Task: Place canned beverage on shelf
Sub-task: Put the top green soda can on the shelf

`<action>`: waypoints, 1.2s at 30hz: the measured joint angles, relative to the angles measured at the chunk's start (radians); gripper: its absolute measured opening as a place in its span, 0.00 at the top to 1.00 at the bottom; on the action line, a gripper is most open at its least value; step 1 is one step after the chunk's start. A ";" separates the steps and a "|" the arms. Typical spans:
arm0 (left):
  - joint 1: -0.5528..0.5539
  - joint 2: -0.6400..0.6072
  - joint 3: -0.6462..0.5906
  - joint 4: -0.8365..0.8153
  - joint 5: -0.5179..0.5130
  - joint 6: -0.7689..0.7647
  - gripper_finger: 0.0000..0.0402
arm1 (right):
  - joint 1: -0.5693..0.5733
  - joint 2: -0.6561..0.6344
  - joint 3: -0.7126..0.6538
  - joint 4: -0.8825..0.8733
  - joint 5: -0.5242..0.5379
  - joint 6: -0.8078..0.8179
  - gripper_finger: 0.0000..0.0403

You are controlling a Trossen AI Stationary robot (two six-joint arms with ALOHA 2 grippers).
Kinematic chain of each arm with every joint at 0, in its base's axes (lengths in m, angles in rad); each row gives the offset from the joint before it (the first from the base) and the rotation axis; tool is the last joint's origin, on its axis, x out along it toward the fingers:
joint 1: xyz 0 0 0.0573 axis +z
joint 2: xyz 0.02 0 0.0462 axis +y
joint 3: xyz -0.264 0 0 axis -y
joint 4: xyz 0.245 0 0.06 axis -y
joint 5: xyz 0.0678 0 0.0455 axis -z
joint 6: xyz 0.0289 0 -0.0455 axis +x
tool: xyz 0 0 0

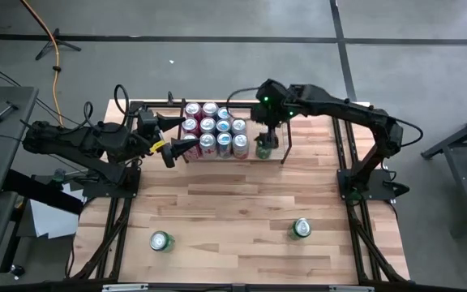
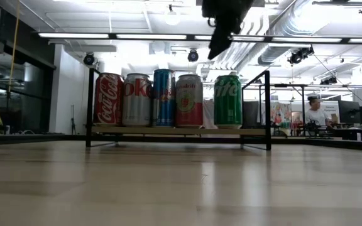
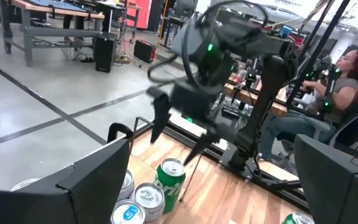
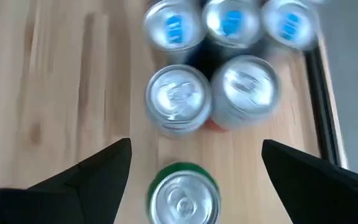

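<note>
A: Starting at the left edge of the table, the left gripper waits just off the shelf's left end, fingers spread, holding nothing.

B: And the shelf itself?

A: It stands against the table's far edge, its left part packed with upright cans. The green can stands upright at the front of the shelf, just right of the pack. The right gripper hangs directly over it, fingers wide and clear of the can.

B: So the step in hand is the release?

A: It looks that way: one can set down. Two more green cans lie near the table's front edge, so the next move likely calls for the right arm to lift straight up without clipping the rods, then reach for the nearer one.

B: Anything unclear?

A: The rear cans hide behind the front row in the low view, and the right gripper's fingertips are blurred.
</note>
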 joint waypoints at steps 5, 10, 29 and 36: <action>0.000 0.000 0.000 0.000 0.000 -0.031 0.09 | 0.000 -0.001 0.120 -0.119 0.028 0.413 0.14; 0.000 0.000 0.000 0.000 0.000 -0.031 0.09 | 0.003 -0.001 0.169 -0.178 0.035 0.634 0.14; 0.000 0.000 0.000 -0.001 0.000 -0.032 0.09 | 0.059 -0.001 0.033 -0.226 0.146 0.815 0.14; 0.000 0.000 0.000 -0.001 0.000 -0.032 0.09 | 0.060 -0.001 0.033 -0.228 0.226 0.887 0.14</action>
